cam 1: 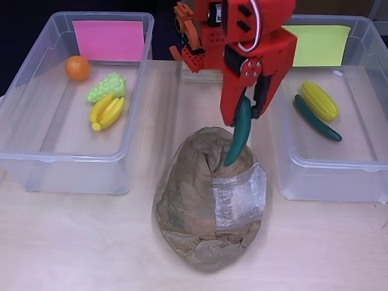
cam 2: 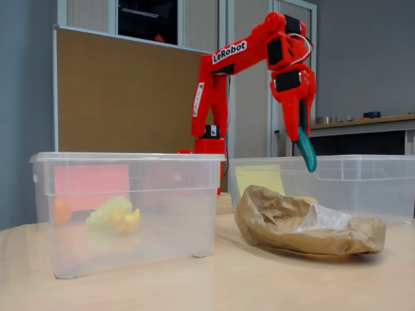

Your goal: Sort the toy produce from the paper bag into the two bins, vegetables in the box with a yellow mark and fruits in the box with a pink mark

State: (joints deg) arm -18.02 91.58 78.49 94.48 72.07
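Right now your jaws [cam 1: 247, 112] are clamped on the upper end of a dark green toy vegetable [cam 1: 238, 133], so it hangs lengthwise, clear above the paper bag [cam 1: 209, 200] on the counter [cam 1: 79, 242]. It looks like the cucumber [cam 1: 317, 119] lying beside the corn [cam 1: 319, 100], so I'd judge it belongs in the bin with the yellow mark [cam 1: 320, 45]. Fruit sits under the pink mark [cam 1: 108, 40]. The arm reads "LeRobot" [cam 2: 229, 52].

— What sort of room am I steering in?
— An office or lab, I'd say: pinboard partition [cam 2: 123, 97], grey cabinets [cam 2: 246, 26], a pale wooden table [cam 2: 194, 285].
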